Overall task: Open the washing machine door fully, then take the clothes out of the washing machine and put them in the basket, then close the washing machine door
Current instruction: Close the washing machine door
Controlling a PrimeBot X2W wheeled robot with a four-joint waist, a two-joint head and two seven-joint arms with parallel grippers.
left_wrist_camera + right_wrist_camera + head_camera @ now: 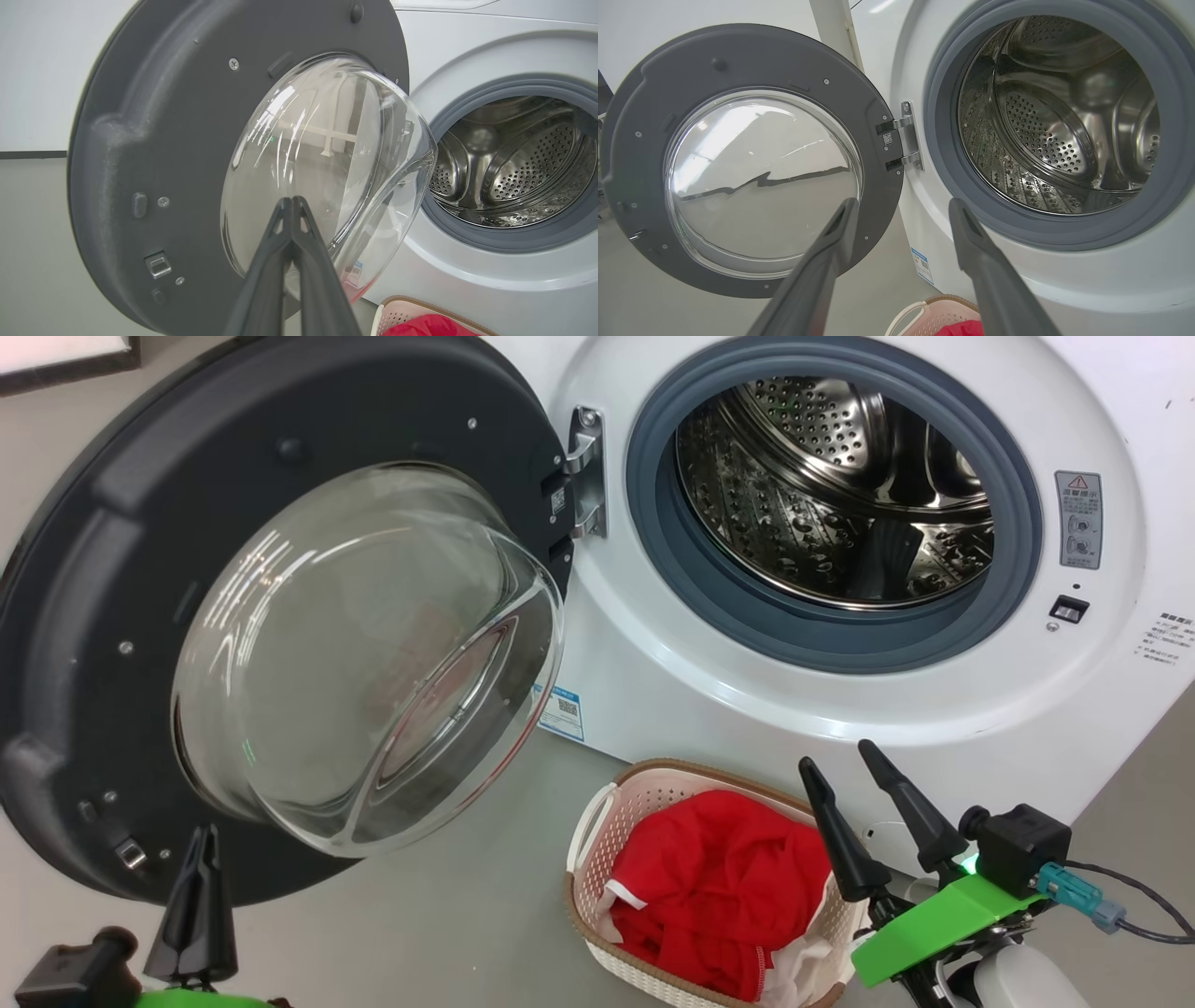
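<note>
Two of the three jobs look done and one is left. On the left, the robot's left claw [201, 840] sits low and points up. Its two long dark fingers are pressed tight together with nothing between them. Just above its tips is the big, round, shiny black washing machine door [84, 579] with the bulging clear glass bowl. The door is swung wide open. The claw is near it, but the pictures do not show if it touches. To the right of that claw, past the door's hinge, stands the big white boxy washing machine [653, 700]. Its shiny steel drum [822, 495] with little holes looks empty. Lower down, between the two claws and closest to the right one, is the small cream-white plastic basket [653, 768] with a brown rim. The bright red clothes [719, 887] with white trim lie inside it. The right claw [836, 756] is just beside the basket, fingers spread wide and holding nothing. So only shutting the door seems left, and the left claw looks ready to push it.
</note>
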